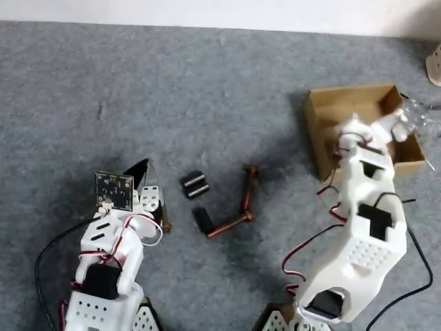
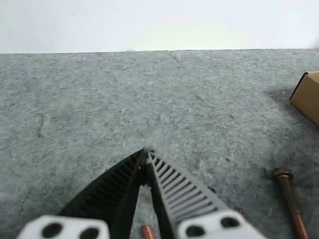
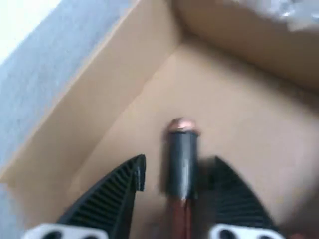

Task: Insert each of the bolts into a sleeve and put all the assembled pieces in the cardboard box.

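In the right wrist view my right gripper (image 3: 179, 160) stands open inside the cardboard box (image 3: 99, 114). Between its fingers is a copper bolt in a black sleeve (image 3: 182, 164), pointing at the box floor. In the high view the right arm hangs over the box (image 1: 318, 138) at the far right. My left gripper (image 2: 146, 158) is shut with its tips together, low over the carpet at the near left (image 1: 145, 165). Two copper bolts (image 1: 248, 189) (image 1: 231, 224) lie in an L mid-table. One black sleeve (image 1: 202, 219) touches the nearer bolt's end, and two more sleeves lie apart.
Grey carpet covers the table. A copper end (image 1: 165, 224) lies beside the left gripper's base and shows between its fingers (image 2: 148, 231). One bolt (image 2: 289, 199) and the box corner (image 2: 308, 97) appear in the left wrist view. Crumpled clear plastic (image 1: 413, 114) sits at the box's far side.
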